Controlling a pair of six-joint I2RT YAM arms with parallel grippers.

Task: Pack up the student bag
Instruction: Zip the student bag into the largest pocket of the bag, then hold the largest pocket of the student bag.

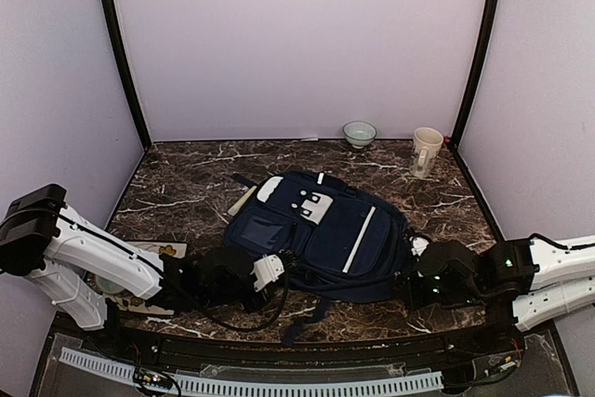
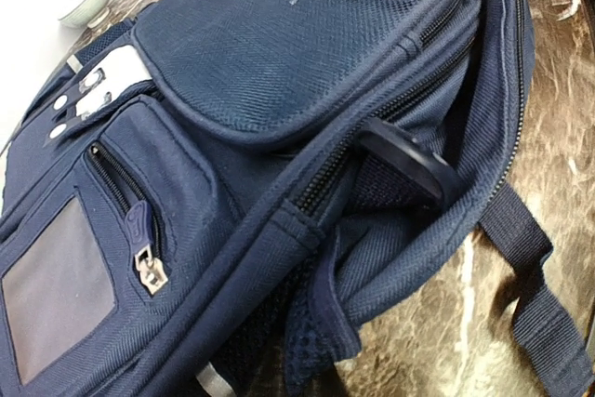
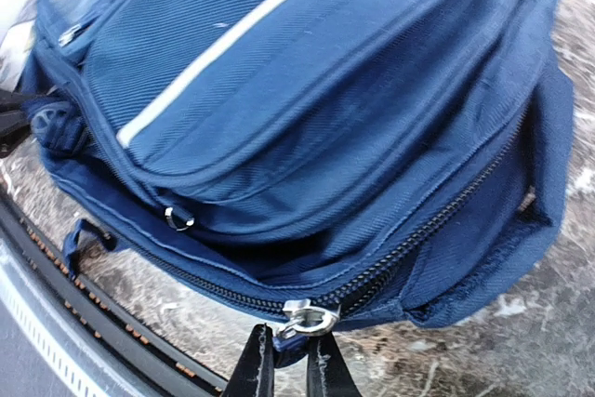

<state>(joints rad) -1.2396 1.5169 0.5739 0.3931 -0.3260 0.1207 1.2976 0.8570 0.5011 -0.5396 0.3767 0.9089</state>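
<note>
Fingers [image 3: 261,369] of the right gripper [image 3: 290,367] drawn nearly together, pinching what looks like the fabric tab under the metal zipper pull [image 3: 308,317]; tab mostly hidden. The student bag [image 1: 325,239] lies flat, front up, mid-table, directly ahead of those fingers. Its long axis slants from far-left to near-right, with the right gripper at the near-right end. Zip track [image 3: 400,248] runs off from the pull along the bag's side wall, so I judge any pull should follow that seam rather than lift. Left gripper [image 1: 275,271] touches the bag's near-left edge; closed, but its own fingers barely show in its wrist view, so can't say whether cloth is caught. Both arms reach the bag; the right is the one on the slider. Main compartment gapes on the bag's near side, with a dark, smooth, rounded object [image 2: 409,160] poking from the mouth, identity unclear. Material: coarse navy woven cloth, soft and slumping, pale stripes, padded front pockets, small window pocket [image 2: 56,295], loose webbing strap [image 2: 535,295]. Beyond the bag's far edge, well apart from it: small pale bowl [image 1: 360,133] and cream mug [image 1: 426,151]. Tan flat item [image 1: 244,200] peeks from under the bag's far-left corner. Table [image 1: 186,183] under the bag is dark veined marble, slick-looking.
</note>
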